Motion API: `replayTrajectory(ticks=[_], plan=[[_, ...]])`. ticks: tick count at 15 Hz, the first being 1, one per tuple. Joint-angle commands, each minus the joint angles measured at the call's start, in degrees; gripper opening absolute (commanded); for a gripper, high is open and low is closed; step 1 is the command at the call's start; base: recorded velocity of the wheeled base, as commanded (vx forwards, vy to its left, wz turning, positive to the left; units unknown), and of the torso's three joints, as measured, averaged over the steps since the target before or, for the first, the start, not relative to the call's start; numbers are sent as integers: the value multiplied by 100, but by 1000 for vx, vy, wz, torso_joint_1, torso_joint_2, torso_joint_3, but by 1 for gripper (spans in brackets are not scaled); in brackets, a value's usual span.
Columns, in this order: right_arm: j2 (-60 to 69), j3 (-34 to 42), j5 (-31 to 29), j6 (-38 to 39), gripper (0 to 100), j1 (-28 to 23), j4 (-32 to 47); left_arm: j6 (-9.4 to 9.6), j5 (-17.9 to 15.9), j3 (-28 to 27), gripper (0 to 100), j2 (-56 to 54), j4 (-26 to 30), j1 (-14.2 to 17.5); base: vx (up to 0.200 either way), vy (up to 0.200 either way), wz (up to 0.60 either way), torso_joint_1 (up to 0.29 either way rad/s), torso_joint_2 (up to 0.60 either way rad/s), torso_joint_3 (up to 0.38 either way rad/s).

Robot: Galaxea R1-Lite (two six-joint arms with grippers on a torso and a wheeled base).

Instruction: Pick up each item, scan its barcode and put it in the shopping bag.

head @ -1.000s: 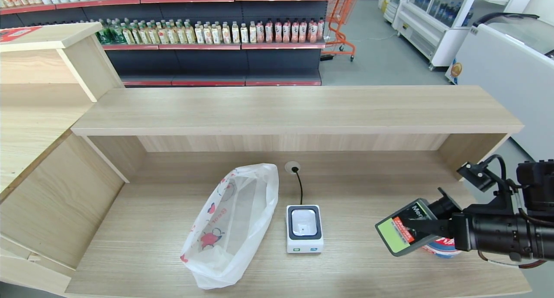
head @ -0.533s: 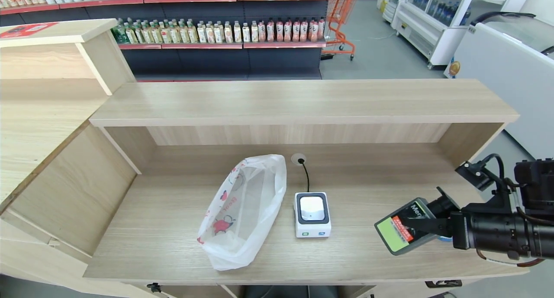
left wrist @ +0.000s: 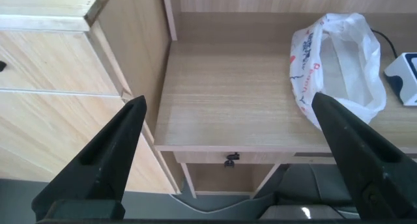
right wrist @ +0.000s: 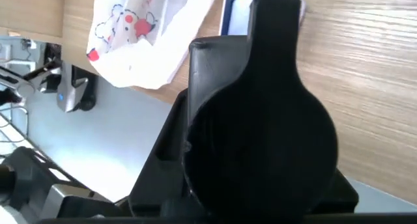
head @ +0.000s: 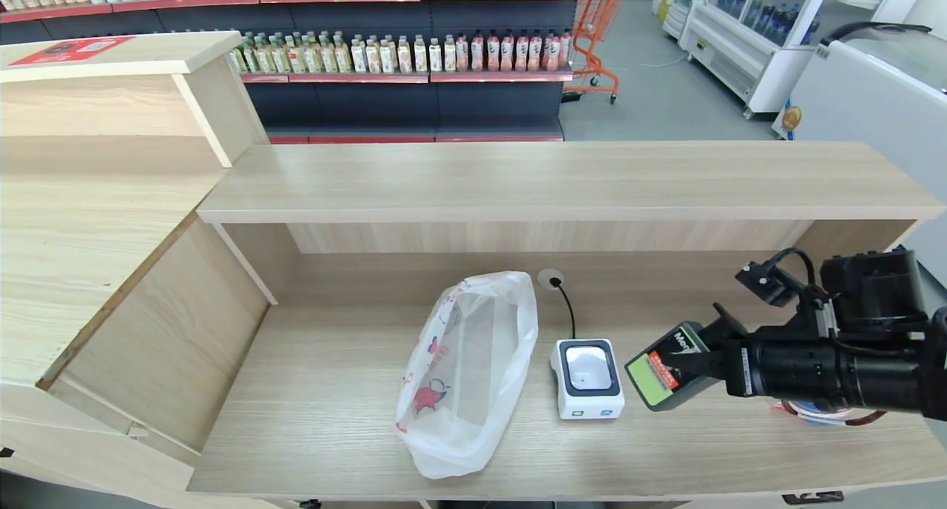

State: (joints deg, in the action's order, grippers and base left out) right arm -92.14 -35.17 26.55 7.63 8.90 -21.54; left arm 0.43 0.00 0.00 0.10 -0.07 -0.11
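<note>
The right gripper's (head: 703,350) black fingers (head: 699,362) are clamped on a dark rectangular pack (head: 655,372) with a green face and a red label. They hold it tilted in the air, clear of the wood. The pack hangs just right of the white box-shaped scanner (head: 587,376), whose dark-framed glass window faces up. A black cable (head: 570,313) runs from the scanner's back to a round grey grommet (head: 551,277) in the light wooden counter (head: 333,390).

Left of the scanner, nearly touching it, lies the translucent white plastic shopping bag (head: 470,368) with red print, its mouth open upward. So the scanner sits between the held pack and the bag.

Under the right arm a small red, white and blue item (head: 814,414) rests on the counter (mostly hidden, so I cannot tell what it is).

The left gripper (left wrist: 228,103) has its two dark fingers (left wrist: 114,152) spread wide with nothing between them. It hangs off the counter's near left corner, well apart from the bag (left wrist: 339,61).

A raised wooden ledge (head: 562,176) closes off the far side of the counter. Beyond it stand shelves of bottles (head: 414,54), an orange trolley (head: 599,28) and a white chest freezer (head: 873,95).
</note>
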Motion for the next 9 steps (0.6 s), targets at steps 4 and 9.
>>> replayTrajectory(ticks=[4, 9], plan=[[-1052, -623, -563, -16, 0, 402, -8, 1, 0, 0, 100, -1, -1, 2, 0, 0, 0, 0, 0, 0], [-1861, -957, -581, -271, 0, 639, -324, 1, 0, 0, 100, -1, -1, 2, 0, 0, 0, 0, 0, 0]])
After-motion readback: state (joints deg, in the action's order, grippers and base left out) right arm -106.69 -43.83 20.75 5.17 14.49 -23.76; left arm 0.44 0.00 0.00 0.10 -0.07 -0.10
